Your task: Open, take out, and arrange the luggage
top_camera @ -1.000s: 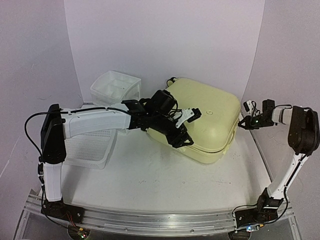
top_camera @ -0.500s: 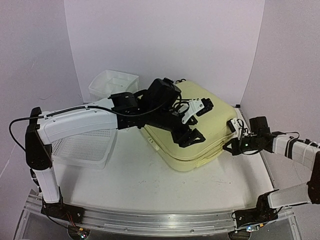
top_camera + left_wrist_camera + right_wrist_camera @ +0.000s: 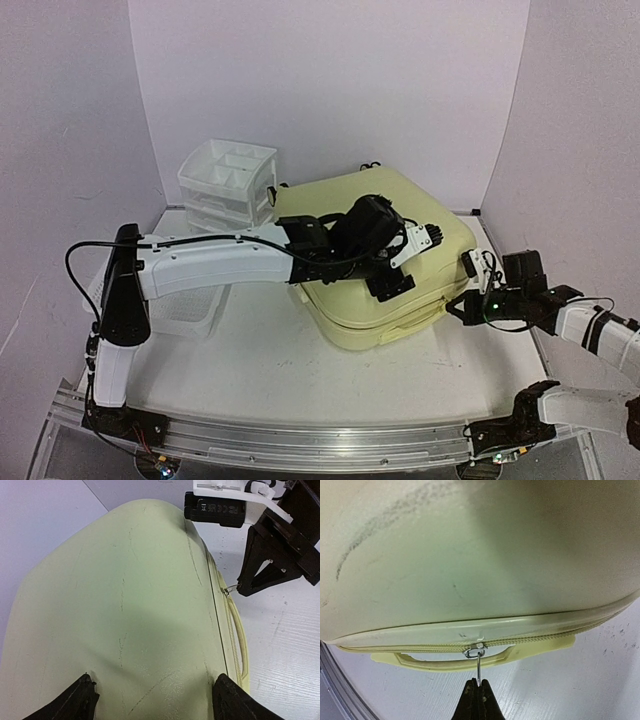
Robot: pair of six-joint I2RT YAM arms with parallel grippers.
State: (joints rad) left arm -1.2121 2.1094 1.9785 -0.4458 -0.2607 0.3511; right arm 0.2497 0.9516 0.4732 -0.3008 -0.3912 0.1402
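Luggage (image 3: 345, 305) flat on the table (image 3: 280, 370), just right of centre, left end effector (image 3: 155, 700) spread wide over its lid, right end effector (image 3: 477, 692) at its 4 o'clock edge, pinching the zipper pull (image 3: 478, 666).

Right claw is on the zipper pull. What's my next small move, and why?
Probably draw the right claw along the seam, dragging the zipper pull with it. The claw is pinched shut on the pull, the luggage looks zipped, and the open left claw spans the shell above.
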